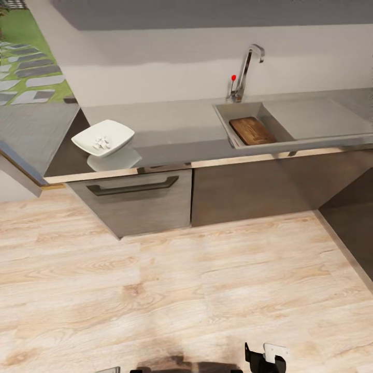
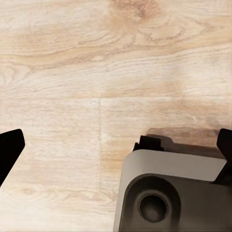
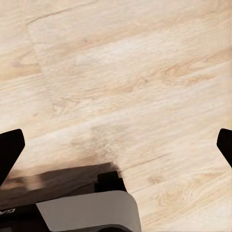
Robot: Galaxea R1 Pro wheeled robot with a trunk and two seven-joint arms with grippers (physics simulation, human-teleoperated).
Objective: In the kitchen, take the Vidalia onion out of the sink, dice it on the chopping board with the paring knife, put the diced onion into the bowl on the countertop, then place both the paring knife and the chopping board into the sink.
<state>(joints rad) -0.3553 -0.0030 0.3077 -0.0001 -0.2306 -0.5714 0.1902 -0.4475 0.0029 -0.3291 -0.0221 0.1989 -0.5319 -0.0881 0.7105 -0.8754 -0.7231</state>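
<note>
1. Grey countertop (image 1: 171, 132) runs along the far wall above pale wood floor (image 1: 155, 290).
2. Chopping board (image 1: 252, 130) lies in the sink (image 1: 224, 113), right.
3. White bowl (image 1: 103, 138) holding diced onion (image 1: 101, 142) sits left.
4. Left gripper (image 2: 116, 145) and right gripper (image 3: 116, 145) both hang spread wide over floor.

The countertop (image 1: 171, 129) bears the bowl (image 1: 102, 137) (white bits inside).

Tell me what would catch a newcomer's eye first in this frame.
Probably the white bowl near the left end of the grey countertop, with small pale pieces in it. Next, the brown chopping board lying inside the sink under the chrome faucet. Both wrist views look down at pale wooden floor, with jaws spread wide and holding nothing.
</note>
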